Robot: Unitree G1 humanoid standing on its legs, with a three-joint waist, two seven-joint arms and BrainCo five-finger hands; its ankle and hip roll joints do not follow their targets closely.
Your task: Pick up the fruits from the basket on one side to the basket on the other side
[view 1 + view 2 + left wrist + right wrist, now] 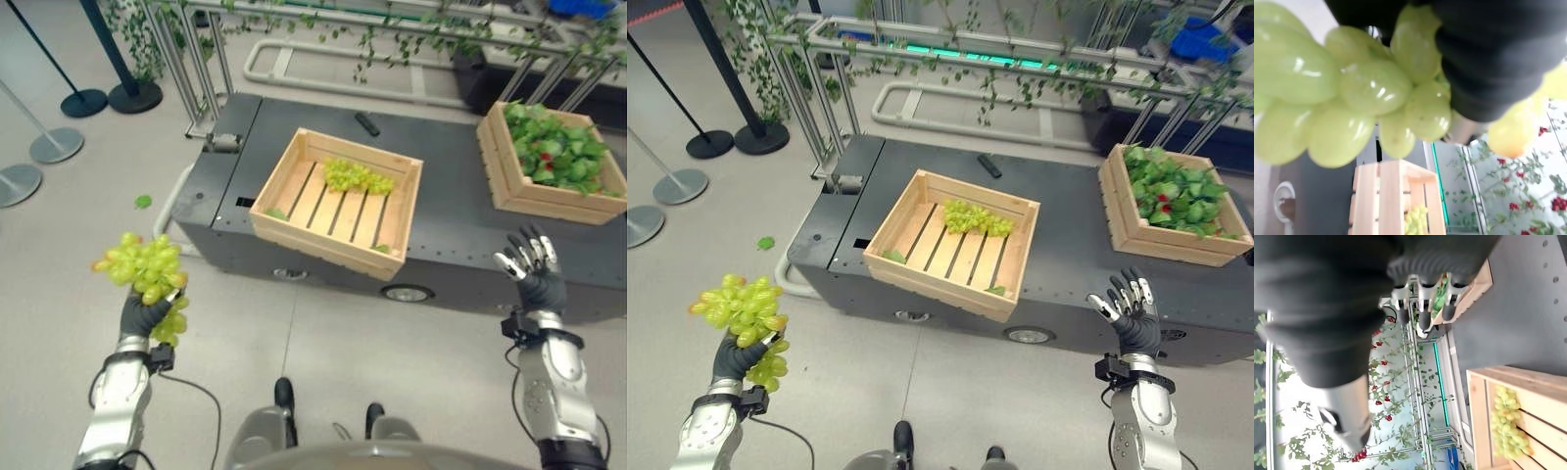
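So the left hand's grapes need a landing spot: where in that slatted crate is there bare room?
Left hand holds grapes. The crate has bare slats along its near and left parts; its far side holds a grape bunch. Right hand is empty.

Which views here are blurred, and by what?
Left wrist view: the held grape bunch sits right at the lens and is soft, with highlights on the grapes. Right wrist view: the right hand cover is a dark blur. Eye views: sharp, evenly lit.
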